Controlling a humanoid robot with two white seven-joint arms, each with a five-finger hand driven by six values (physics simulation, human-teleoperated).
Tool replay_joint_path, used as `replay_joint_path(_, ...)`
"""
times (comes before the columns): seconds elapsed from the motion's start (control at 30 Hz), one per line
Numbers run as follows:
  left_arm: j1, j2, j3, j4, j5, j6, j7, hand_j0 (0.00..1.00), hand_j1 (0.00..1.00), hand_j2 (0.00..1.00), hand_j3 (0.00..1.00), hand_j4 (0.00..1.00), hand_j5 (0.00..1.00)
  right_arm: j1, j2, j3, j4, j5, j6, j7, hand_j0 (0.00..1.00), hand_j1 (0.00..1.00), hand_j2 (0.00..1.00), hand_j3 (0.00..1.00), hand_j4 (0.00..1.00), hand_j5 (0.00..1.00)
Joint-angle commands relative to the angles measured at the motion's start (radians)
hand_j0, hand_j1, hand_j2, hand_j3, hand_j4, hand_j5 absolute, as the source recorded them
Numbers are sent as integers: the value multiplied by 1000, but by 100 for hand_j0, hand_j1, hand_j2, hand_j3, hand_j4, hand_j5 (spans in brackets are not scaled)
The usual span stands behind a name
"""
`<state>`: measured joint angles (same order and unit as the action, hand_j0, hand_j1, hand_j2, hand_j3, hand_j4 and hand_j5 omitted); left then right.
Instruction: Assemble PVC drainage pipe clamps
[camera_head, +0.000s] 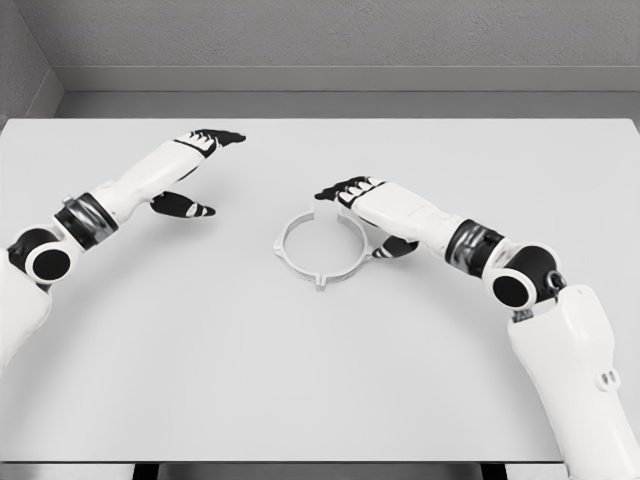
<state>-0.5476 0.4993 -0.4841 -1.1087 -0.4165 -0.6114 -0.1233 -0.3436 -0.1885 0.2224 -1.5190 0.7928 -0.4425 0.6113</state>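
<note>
A white ring-shaped pipe clamp (321, 250) with small tabs lies flat on the white table (300, 380), near its middle. My right hand (350, 195) hovers over the ring's far right rim, fingers stretched out to the left and thumb (395, 246) tucked beside the ring; it holds nothing. My left hand (205, 160) is raised at the upper left, well apart from the ring, fingers straight and thumb (185, 207) spread below, with nothing in it.
A strip of grey floor separates the table's far edge from a grey wall (320, 40). The front edge runs along the bottom of the view. No other objects lie on the tabletop.
</note>
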Motion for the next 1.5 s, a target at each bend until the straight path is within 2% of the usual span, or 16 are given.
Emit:
replay_joint_path(0.0,-2,1,1,0,7,1,1,100,100,100,100,100,100,0,6,2,0,0,2,0,100,100,100,100,100,100)
replay_joint_path(0.4,0,1,1,1,7,1,1,100,100,100,100,100,100,0,11,0,-15,3,11,0,100,100,100,100,100,100)
replay_joint_path(0.67,3,1,1,0,7,1,1,100,100,100,100,100,100,-35,3,-12,69,8,25,0,100,100,100,100,100,100)
replay_joint_path(1.47,6,-1,-2,-10,8,1,4,100,100,100,100,100,100,-34,27,0,92,28,27,0,100,100,100,100,100,100)
